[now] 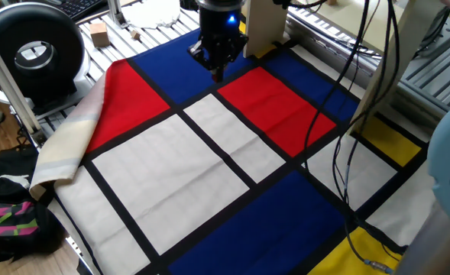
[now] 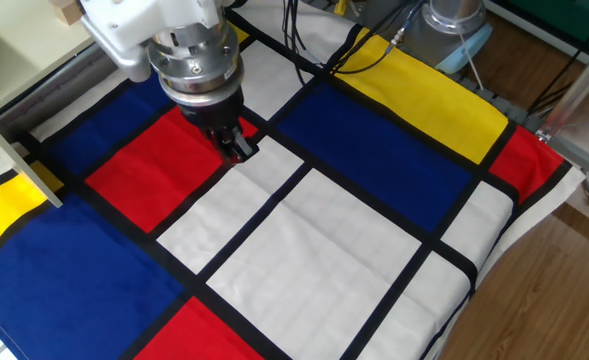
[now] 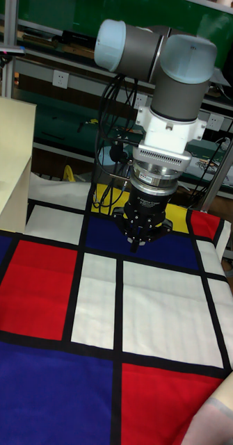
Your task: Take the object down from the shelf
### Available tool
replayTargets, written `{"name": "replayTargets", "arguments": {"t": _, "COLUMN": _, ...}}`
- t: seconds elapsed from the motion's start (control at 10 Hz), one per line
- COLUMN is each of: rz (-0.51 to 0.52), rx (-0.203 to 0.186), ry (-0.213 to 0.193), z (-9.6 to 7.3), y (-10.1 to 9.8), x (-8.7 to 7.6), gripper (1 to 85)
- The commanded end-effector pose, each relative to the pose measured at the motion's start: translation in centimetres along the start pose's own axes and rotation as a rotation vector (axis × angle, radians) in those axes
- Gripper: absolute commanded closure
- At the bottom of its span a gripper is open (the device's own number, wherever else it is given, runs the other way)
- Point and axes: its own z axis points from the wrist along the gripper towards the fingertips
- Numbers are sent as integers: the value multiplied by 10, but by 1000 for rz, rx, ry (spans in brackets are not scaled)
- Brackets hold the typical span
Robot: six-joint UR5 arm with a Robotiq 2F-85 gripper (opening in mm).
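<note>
My gripper (image 1: 216,74) (image 2: 237,150) (image 3: 135,243) hangs well above the chequered cloth, where the middle red square meets a white and a blue one. Its dark fingers point down and are drawn together, and I can make out nothing between them. The shelf (image 1: 263,27) (image 3: 8,160) is pale cream with flat upright panels and stands at the cloth's edge, a short way off from the gripper. The object, a tan wooden block, shows on the shelf.
A tan wooden block (image 2: 69,10) lies on the cream surface, cut by the frame edge. Another tan block (image 1: 98,32) rests on the ribbed metal table. Black cables (image 1: 347,153) trail over the cloth near the shelf leg. A round black device (image 1: 32,50) stands at the left.
</note>
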Motion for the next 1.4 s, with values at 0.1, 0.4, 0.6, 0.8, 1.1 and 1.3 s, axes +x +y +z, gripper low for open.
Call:
{"name": "replayTargets", "arguments": {"t": 0.1, "rz": 11, "rx": -11, "ry": 0, "z": -1, "y": 1, "x": 1, "gripper": 847}}
{"name": "replayTargets", "arguments": {"t": 0.4, "rz": 1, "rx": 1, "ry": -25, "z": 6, "y": 6, "x": -7, "gripper": 847}}
{"name": "replayTargets", "arguments": {"t": 0.6, "rz": -2, "rx": 13, "ry": -34, "z": 2, "y": 5, "x": -6, "gripper": 847}}
{"name": "replayTargets", "arguments": {"t": 0.8, "rz": -30, "rx": 3, "ry": -13, "z": -21, "y": -19, "x": 14, "gripper": 847}}
{"name": "replayTargets", "arguments": {"t": 1.1, "rz": -60, "rx": -31, "ry": -32, "z": -27, "y": -46, "x": 32, "gripper": 847}}
{"name": "replayTargets", "arguments": {"t": 1.3, "rz": -64, "rx": -39, "ry": -43, "z": -21, "y": -60, "x": 38, "gripper": 847}}
